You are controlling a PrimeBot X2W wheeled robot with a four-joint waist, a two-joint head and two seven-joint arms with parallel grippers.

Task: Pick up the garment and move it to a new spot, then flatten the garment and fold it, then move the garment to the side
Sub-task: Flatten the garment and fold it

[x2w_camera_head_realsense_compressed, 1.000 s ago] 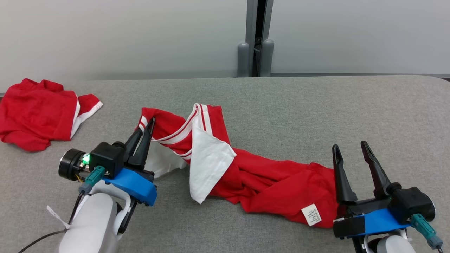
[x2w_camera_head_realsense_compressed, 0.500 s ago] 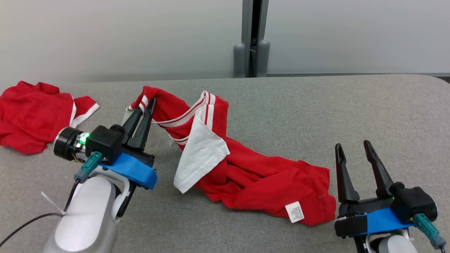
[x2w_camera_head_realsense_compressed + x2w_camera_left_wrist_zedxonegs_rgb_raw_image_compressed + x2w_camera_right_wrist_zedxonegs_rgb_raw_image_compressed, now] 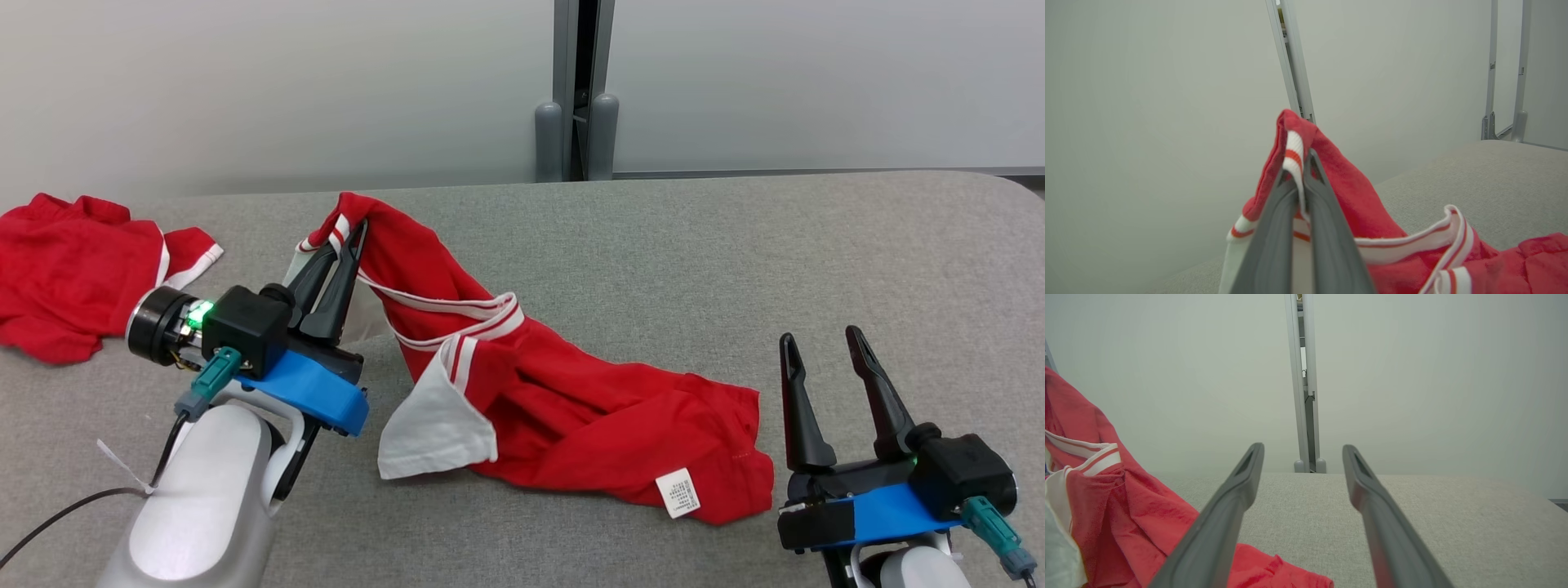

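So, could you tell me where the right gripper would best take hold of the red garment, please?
Probably the hem corner beside the care label, approached low from the right: it lies free on the table near the right gripper, opposite the striped trim the left gripper pinches.

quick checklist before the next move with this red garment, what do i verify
1. Grip: left claw shut on the garment at its striped edge: ok.
2. Lift: garment clear of the table: not ok, most of it lies there.
3. Spare arm: right claw open and empty: ok.
4. Flatness: not ok, twisted and bunched.
5. Clearance: second red garment lies apart, far left: ok.
6. Grip firmness: cannot tell.
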